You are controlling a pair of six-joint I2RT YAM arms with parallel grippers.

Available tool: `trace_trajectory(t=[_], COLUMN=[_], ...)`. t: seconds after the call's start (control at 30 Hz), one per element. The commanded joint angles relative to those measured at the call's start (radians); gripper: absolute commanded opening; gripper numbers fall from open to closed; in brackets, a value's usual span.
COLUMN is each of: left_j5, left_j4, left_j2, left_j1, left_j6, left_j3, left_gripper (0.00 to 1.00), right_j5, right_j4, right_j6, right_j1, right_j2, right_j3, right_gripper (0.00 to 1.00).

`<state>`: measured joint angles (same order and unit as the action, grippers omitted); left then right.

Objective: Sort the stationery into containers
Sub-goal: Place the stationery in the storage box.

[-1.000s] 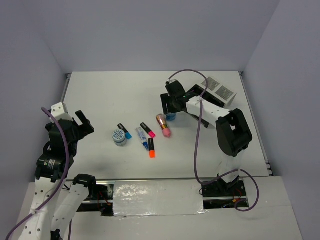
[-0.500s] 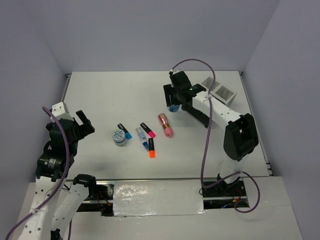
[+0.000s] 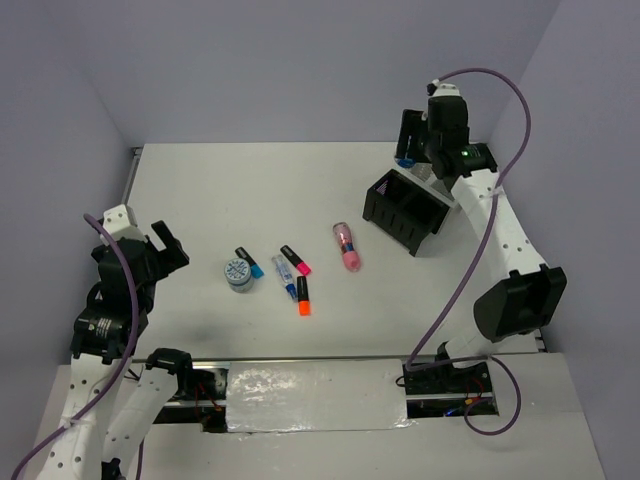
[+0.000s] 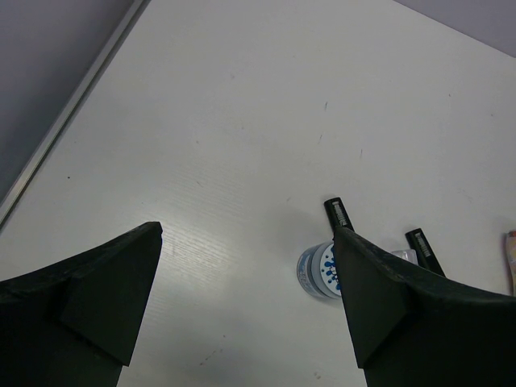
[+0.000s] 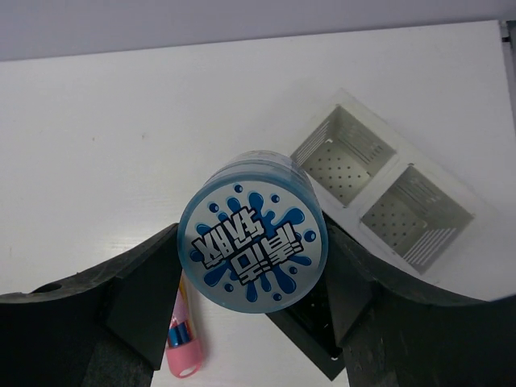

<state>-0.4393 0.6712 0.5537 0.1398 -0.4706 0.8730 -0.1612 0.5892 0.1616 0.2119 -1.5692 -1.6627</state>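
My right gripper [image 3: 412, 148] [image 5: 251, 251] is shut on a round blue-white patterned roll [image 5: 254, 230] [image 3: 404, 161], held in the air over the far edge of the black box [image 3: 408, 210] [image 5: 305, 343]. The white mesh box [image 5: 379, 189] lies just beyond it, with both compartments bare. A pink capsule [image 3: 347, 247] [image 5: 181, 343] lies left of the black box. Mid-table are a second roll [image 3: 238, 272] [image 4: 318, 270], a blue-capped highlighter [image 3: 248, 262], a white-blue marker [image 3: 284, 272], a pink-capped highlighter [image 3: 295, 260] and an orange-capped highlighter [image 3: 301, 298]. My left gripper [image 3: 168, 245] [image 4: 247, 242] hangs open, left of them.
The table's raised left rim [image 4: 72, 113] runs beside my left arm. Grey walls close the back and both sides. My right arm's purple cable [image 3: 470, 260] loops above the table's right side.
My right gripper has lifted the roll from beside the pink capsule and carried it to the back right, over the boxes. The capsule has shifted slightly right. The left arm has not moved.
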Motion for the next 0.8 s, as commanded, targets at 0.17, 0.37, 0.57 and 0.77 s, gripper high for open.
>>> trace_trajectory(t=[0.17, 0.37, 0.57, 0.77], left_j5=[0.013, 0.014, 0.022, 0.03], left_j4=[-0.05, -0.051, -0.053, -0.056], left_j2=[-0.011, -0.018, -0.024, -0.023], left_j1=[-0.005, -0.003, 0.001, 0.003], left_j6=[0.018, 0.018, 0.02, 0.02], left_j3=[0.012, 0.011, 0.009, 0.009], left_gripper=[0.99, 0.99, 0.99, 0.99], right_j5=[-0.047, -0.078, -0.123, -0.048], right_j4=[-0.088, -0.262, -0.344, -0.367], right_j6=[-0.027, -0.046, -0.057, -0.024], right_j1=[-0.057, -0.077, -0.106, -0.14], right_j2=[0.104, 0.113, 0.015, -0.098], right_j3=[-0.031, 0.068, 0.041, 0.037], right_gripper=[0.0, 0.0, 0.0, 0.0])
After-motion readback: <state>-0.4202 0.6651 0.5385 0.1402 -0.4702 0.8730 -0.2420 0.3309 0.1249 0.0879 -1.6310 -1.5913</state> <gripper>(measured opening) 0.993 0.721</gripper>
